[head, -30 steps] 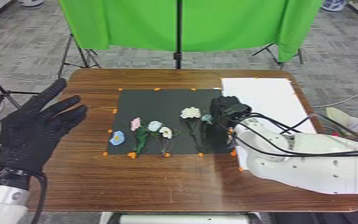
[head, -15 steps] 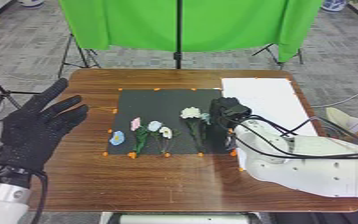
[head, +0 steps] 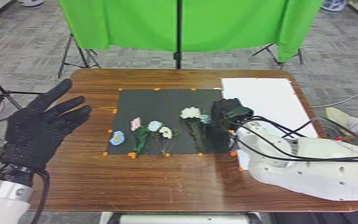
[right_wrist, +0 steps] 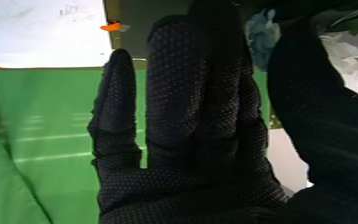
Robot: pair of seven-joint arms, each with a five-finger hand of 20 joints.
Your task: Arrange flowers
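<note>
My right hand [head: 228, 111] just shifted slightly at the black mat's [head: 149, 102] right side, fingers straight; blue flower [right_wrist: 262, 37] next, imo.

No text that can be read

On the white sheet [head: 269, 102], which lies to the right of the right hand [head: 228, 114], there are small marks [right_wrist: 74, 9] similar to handwriting. They are too small and unclear, so no word or number can be read.

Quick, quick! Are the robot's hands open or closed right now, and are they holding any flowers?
Left hand: open, holding nothing.
Right hand: open, fingers straight, beside a light blue flower; I can't tell if it's touching it.
</note>
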